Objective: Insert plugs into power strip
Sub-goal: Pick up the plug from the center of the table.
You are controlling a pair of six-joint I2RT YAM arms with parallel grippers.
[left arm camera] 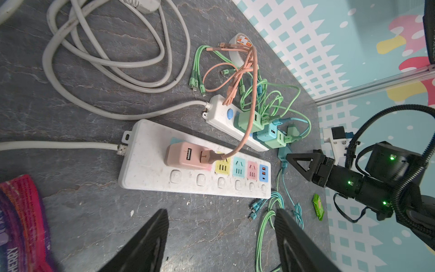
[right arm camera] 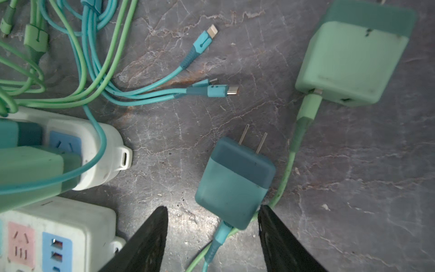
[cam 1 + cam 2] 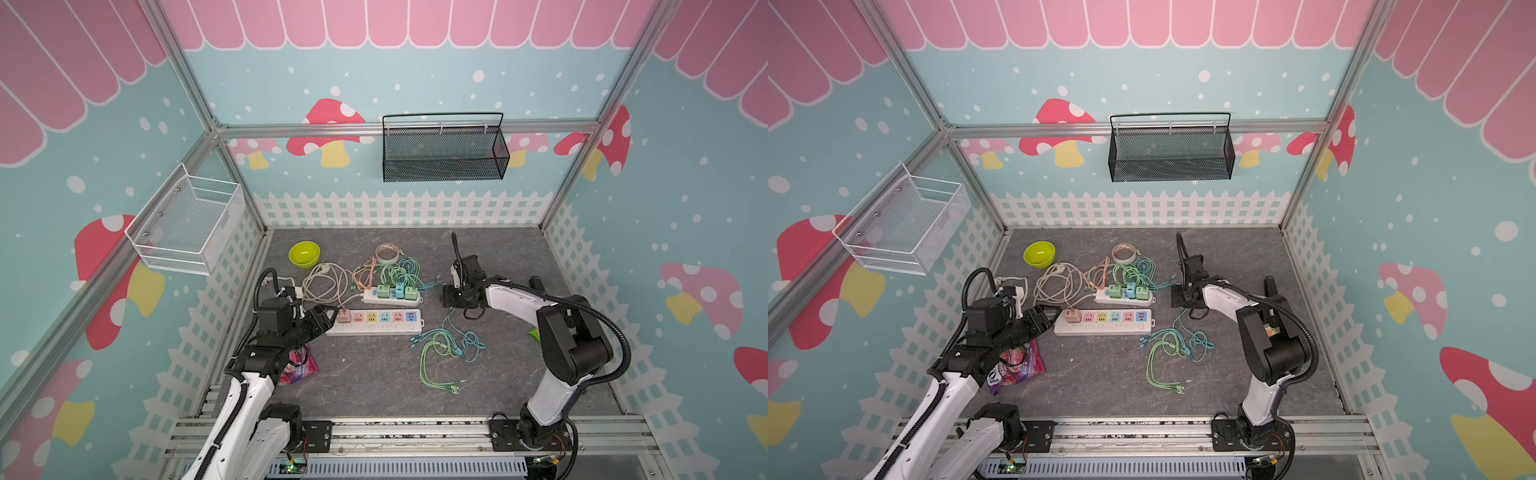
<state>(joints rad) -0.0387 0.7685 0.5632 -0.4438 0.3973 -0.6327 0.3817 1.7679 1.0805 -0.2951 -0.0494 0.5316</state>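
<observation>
The 2 top views hang high at the front, side by side, facing down toward the back wall (image 3: 395, 83); both take in the whole table (image 3: 374, 386); the left wrist view looks low across the long power strip (image 1: 146, 150); the right wrist view sits closest, seemingly pointing almost straight down, slightly blurred; both wrist views share that strip's socket end.

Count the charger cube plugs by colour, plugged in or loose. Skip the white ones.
Mint green plugs: 3
Teal plugs: 2
Salmon pink plugs: 1
Total: 6
</observation>
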